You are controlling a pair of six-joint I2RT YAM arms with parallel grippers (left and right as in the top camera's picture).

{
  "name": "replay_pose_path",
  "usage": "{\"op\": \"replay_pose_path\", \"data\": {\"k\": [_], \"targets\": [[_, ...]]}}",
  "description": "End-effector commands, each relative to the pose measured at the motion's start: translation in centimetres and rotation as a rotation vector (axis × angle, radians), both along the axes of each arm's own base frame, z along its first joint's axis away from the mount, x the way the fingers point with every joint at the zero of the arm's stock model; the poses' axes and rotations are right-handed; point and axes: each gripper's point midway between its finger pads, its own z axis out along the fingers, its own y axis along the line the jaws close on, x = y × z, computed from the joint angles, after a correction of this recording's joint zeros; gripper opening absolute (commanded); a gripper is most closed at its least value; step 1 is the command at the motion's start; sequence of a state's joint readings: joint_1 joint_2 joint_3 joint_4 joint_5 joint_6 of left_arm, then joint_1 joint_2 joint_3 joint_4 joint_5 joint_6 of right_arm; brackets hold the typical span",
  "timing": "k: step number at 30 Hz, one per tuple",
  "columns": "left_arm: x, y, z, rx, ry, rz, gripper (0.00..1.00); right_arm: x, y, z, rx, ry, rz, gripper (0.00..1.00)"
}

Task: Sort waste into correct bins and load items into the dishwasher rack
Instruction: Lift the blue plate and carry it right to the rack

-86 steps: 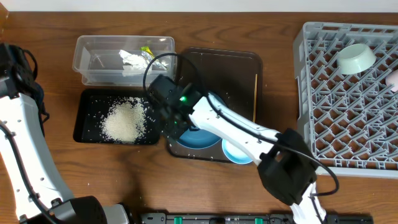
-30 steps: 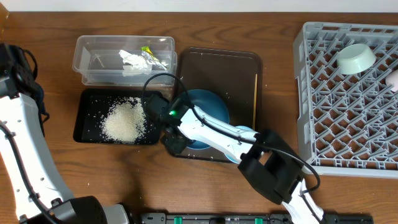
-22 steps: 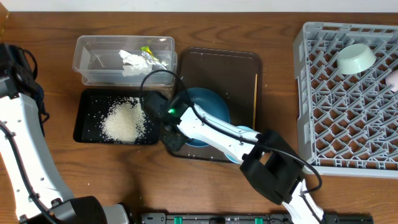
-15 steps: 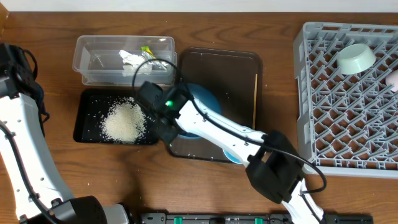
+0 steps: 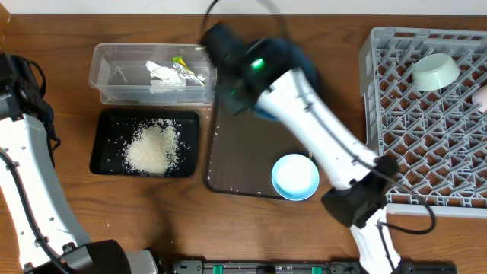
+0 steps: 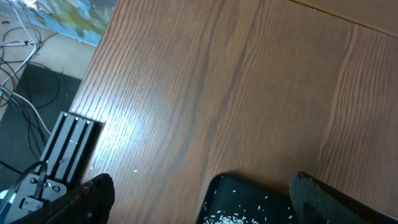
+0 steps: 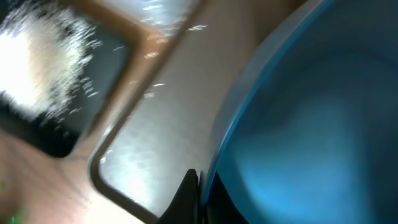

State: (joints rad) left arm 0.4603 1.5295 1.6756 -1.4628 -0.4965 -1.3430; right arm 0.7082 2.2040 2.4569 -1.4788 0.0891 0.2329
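My right gripper [image 7: 199, 190] is shut on the rim of the large blue plate [image 7: 298, 124], held tilted above the brown serving tray [image 7: 155, 118]. In the overhead view the raised right arm [image 5: 259, 68] is blurred and hides most of the plate. The light blue bowl [image 5: 295, 176] sits on the tray's front right corner. Loose rice [image 5: 152, 147] lies in the black tray [image 5: 106, 160]. Crumpled paper [image 5: 161, 72] and a yellow-green wrapper [image 5: 180, 62] lie in the clear tub [image 5: 114, 80]. The grey rack [image 5: 396, 152] holds a mint green bowl [image 5: 435, 70] and a pink cup [image 5: 481, 95]. My left gripper [image 6: 211, 199] hangs open well to the left of the black tray.
The left arm [image 5: 27, 167] stands along the table's left edge. The brown serving tray [image 5: 243, 160] lies between the black tray and the rack. A black device [image 6: 68, 149] and cables [image 6: 18, 56] lie on the floor beyond the table edge.
My right arm has lifted the blue plate off the brown tray and swung it up and toward the back. The light blue bowl now shows fully. The left arm has not moved.
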Motion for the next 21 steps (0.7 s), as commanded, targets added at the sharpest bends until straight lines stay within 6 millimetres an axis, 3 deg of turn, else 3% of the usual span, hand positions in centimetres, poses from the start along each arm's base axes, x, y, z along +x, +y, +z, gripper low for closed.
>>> {"op": "replay_pose_path", "data": {"k": [1,4,5,12,16,21], "targets": [[-0.3,0.1,0.3,0.010,-0.007,0.019,0.92,2.5,-5.5,3.2,0.039,-0.043,-0.218,0.01],[-0.3,0.1,0.3,0.010,-0.007,0.019,0.92,3.0,-10.3,4.8,0.049,-0.035,-0.347,0.01],[-0.3,0.1,0.3,0.010,-0.007,0.019,0.92,2.8,-12.8,5.7,0.047,-0.028,-0.393,0.01],[-0.3,0.1,0.3,0.010,-0.007,0.019,0.92,1.3,-21.3,9.8,0.082,-0.058,-0.582,0.01],[-0.3,0.1,0.3,0.010,-0.007,0.019,0.92,1.2,-24.4,10.9,0.135,-0.064,-0.628,0.01],[-0.3,0.1,0.3,0.010,-0.007,0.019,0.92,1.5,-27.2,10.8,0.186,-0.038,-0.667,0.01]]}}
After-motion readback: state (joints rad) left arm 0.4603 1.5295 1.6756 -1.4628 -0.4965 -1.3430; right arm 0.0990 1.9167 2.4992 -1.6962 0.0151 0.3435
